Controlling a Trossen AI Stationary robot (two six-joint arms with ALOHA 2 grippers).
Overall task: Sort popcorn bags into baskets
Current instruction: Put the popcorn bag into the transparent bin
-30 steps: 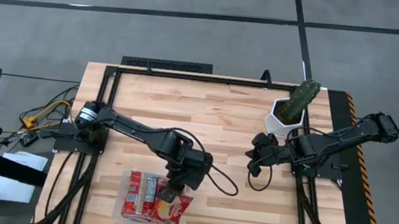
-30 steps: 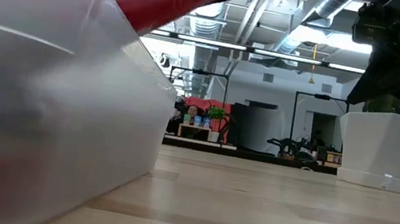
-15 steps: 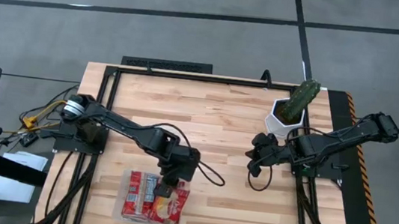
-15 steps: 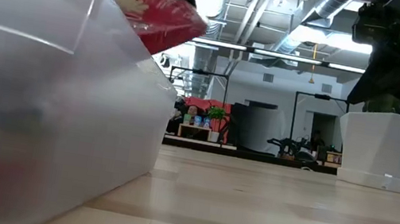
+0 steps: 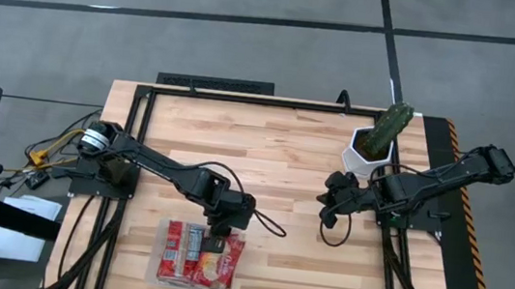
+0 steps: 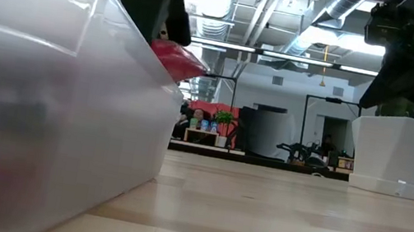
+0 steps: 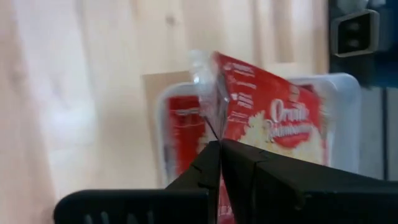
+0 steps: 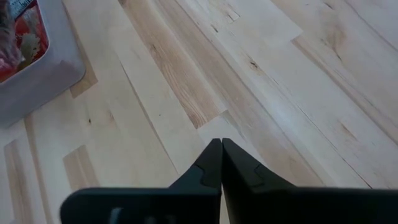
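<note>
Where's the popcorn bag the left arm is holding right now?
In the high view, the popcorn bag is pinched in the left gripper, over the right part of the clear tray at the table's front left, above other bags.

tray: the shallow clear plastic tray (image 5: 161, 272) sits at the tabletop's front edge, left of centre
bags: glossy red popcorn bags (image 5: 189, 253) lie inside it
plant pot: small white pot with a cactus near the back right corner
left gripper (image 5: 214, 243): over the tray's right side
right gripper (image 5: 329, 211): front-left of the plant pot
</note>
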